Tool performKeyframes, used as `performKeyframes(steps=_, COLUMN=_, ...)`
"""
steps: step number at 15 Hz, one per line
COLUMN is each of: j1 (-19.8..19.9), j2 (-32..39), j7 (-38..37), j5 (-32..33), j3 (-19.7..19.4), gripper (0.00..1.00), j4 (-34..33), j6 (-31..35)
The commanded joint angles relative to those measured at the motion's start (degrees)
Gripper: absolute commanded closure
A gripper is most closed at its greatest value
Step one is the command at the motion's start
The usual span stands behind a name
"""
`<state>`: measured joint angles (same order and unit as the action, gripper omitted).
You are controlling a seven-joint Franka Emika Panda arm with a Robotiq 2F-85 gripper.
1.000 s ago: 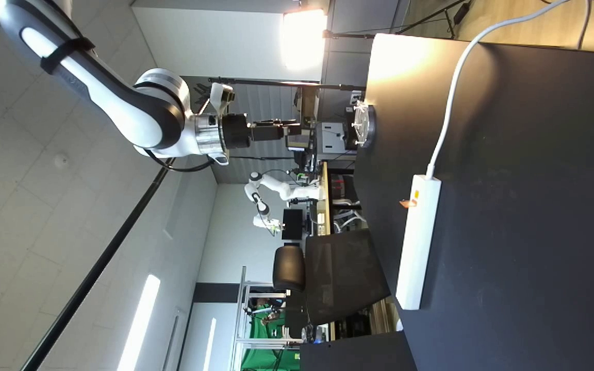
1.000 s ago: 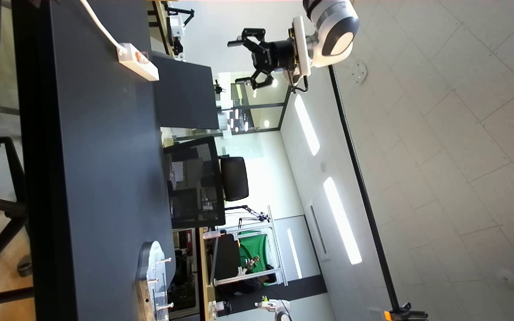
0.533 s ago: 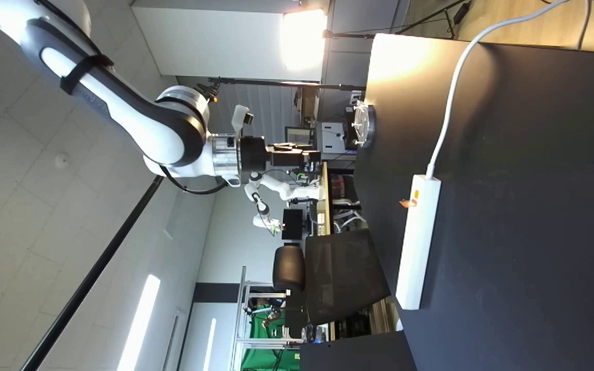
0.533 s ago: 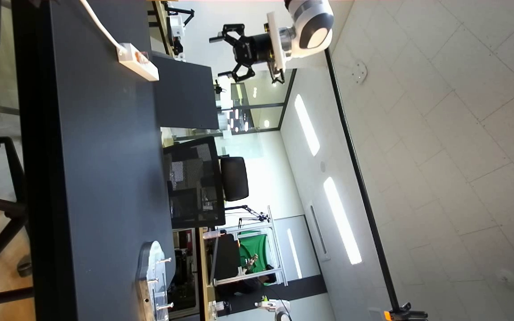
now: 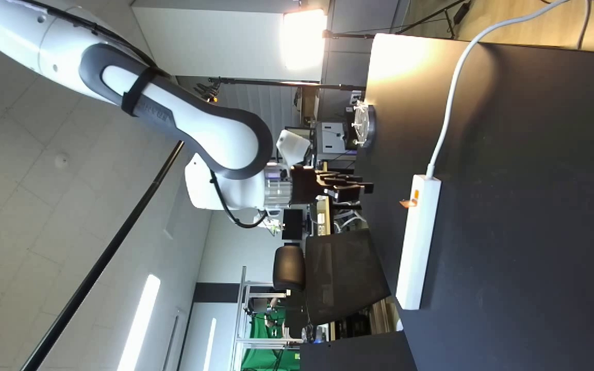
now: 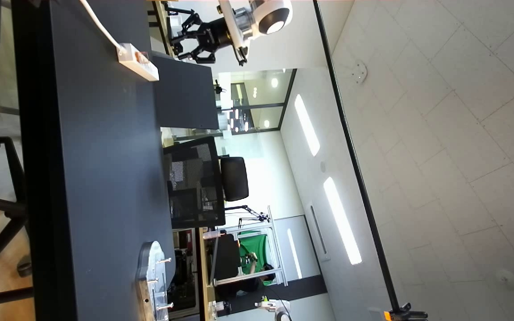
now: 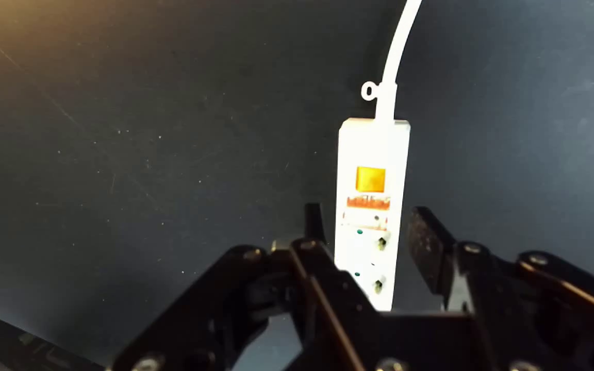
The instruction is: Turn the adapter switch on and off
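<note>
The adapter is a white power strip lying on the dark table, seen in both exterior views. Its switch is a small orange-yellow square near the cable end in the wrist view. An orange-edged flap sits just beside the switch, before the sockets. My gripper points down at the table, raised above it and apart from the strip. In the wrist view its jaws are part-way open, with a gap between the fingers. The strip shows below through that gap; nothing is held.
A white cable runs from the strip over the table edge. On the same table stands a clear, round-edged plate with pegs. A black mesh chair and a dark panel stand beyond the table.
My arm has come down toward the table and nearer the power strip. The gripper's fingers have drawn closer together. The strip and cable stay where they were.
</note>
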<state>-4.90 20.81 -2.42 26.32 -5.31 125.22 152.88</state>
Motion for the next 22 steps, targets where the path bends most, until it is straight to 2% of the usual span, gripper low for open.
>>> performKeyframes(steps=1, j1=-4.2, j2=4.2, j7=-8.2, j5=4.5, j3=-3.6, gripper=0.81, j4=-2.2, j6=1.2)
performKeyframes(steps=4, j1=-6.1, j2=7.1, j7=-10.6, j5=5.1, j3=-5.5, gripper=1.00, j4=-3.4, j6=1.6)
performKeyframes(steps=6, j1=-5.7, j2=8.4, j7=-7.7, j5=2.8, j3=-4.7, gripper=1.00, j4=-4.7, j6=-1.2)
performKeyframes(steps=7, j1=-5.3, j2=6.8, j7=-7.1, j5=2.9, j3=-4.6, gripper=0.99, j4=-2.3, j6=1.0)
performKeyframes(steps=22, j1=-5.8, j2=10.0, j7=-8.0, j5=3.0, j3=-5.1, gripper=1.00, j4=-5.5, j6=0.3)
